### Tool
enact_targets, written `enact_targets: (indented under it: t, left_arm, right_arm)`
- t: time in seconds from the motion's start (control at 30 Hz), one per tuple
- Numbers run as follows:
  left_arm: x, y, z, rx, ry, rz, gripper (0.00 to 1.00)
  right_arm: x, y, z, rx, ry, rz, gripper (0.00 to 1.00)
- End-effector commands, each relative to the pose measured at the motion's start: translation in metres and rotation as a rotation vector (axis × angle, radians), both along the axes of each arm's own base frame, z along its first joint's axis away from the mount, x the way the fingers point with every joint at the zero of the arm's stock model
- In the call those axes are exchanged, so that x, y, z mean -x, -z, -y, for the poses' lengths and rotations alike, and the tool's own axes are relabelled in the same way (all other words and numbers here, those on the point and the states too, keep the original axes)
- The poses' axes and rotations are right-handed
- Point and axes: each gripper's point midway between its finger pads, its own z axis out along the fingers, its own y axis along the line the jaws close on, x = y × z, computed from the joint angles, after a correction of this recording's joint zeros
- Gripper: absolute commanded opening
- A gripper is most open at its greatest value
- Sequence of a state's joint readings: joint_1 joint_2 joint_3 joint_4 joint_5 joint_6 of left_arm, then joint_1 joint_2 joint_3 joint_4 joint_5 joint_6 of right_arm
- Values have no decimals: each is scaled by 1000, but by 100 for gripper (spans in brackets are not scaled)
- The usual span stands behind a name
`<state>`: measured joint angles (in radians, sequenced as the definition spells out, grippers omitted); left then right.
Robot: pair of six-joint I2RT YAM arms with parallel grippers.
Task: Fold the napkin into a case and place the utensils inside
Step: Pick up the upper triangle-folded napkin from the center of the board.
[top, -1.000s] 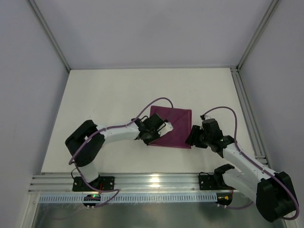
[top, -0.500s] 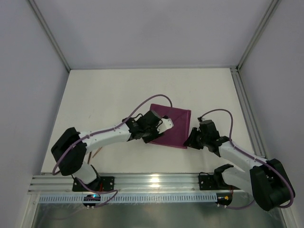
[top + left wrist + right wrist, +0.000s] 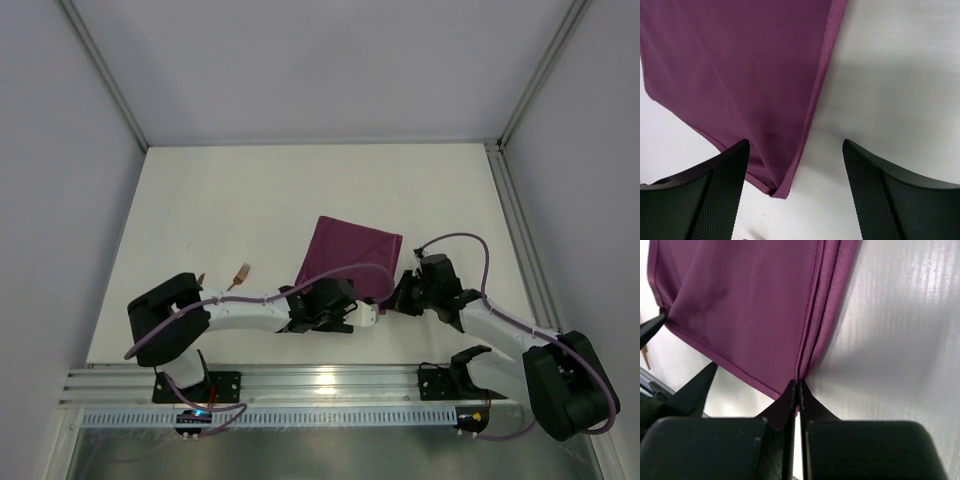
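Note:
The plum-purple napkin [image 3: 350, 250] lies folded on the white table, its layered edges stacked along the right side [image 3: 740, 305]. My right gripper [image 3: 398, 297] is shut on the near right corner of those layers [image 3: 799, 386]. My left gripper [image 3: 345, 302] hovers open at the napkin's near edge. The napkin's [image 3: 740, 75] near corner lies between the left gripper's [image 3: 795, 172] spread fingers [image 3: 715, 195], untouched. A copper fork [image 3: 240, 273] and the tip of another copper utensil [image 3: 201, 277] lie to the left, partly hidden by the left arm.
An aluminium rail [image 3: 320, 385] runs along the near edge, and a second rail [image 3: 520, 230] lines the right side. Grey walls close in the table at the back and on both sides.
My left gripper came off the napkin, drew back toward the near edge and opened. The right gripper closed on the napkin's near right corner. The fork came into view.

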<state>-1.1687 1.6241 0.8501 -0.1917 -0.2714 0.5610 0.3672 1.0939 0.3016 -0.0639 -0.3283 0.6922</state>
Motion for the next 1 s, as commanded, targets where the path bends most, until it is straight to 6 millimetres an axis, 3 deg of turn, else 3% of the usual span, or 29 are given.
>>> enact_targets:
  t: [0.0, 0.1, 0.3, 0.5, 0.53, 0.67, 0.73, 0.77, 0.87, 0.93, 0.97]
  left_arm:
    - [-24, -19, 38, 139, -27, 169, 79]
    - [-21, -14, 54, 160, -15, 202, 86]
    - [-9, 20, 65, 128, -1, 150, 85]
    - [-11, 30, 68, 159, -66, 134, 79]
    - [-12, 29, 69, 168, -79, 134, 76]
    - [-15, 30, 68, 182, -119, 131, 30]
    - [-18, 22, 67, 203, -133, 119, 16]
    - [-17, 20, 67, 218, -137, 99, 1]
    - [-22, 8, 65, 260, -162, 36, 0]
    - [-31, 4, 55, 267, -198, -9, 0]
    - [-41, -7, 51, 295, -222, -20, 0]
  right_arm:
    - [-10, -26, -12, -74, -8, 59, 3]
    - [-14, -40, -16, -106, -7, 82, 3]
    - [-19, -58, -21, -137, -16, 111, 3]
    - [-21, -65, -24, -160, -13, 122, 3]
    - [-21, -67, -24, -163, -8, 124, 3]
    - [-20, -67, -22, -155, -11, 124, 3]
    - [-20, -66, -19, -157, -8, 118, 3]
    - [-20, -65, -18, -159, -5, 115, 3]
    - [-22, -70, -19, -174, -22, 135, 5]
    - [-24, -76, -21, -184, -44, 154, 13]
    - [-25, -78, -18, -176, -44, 158, 23]
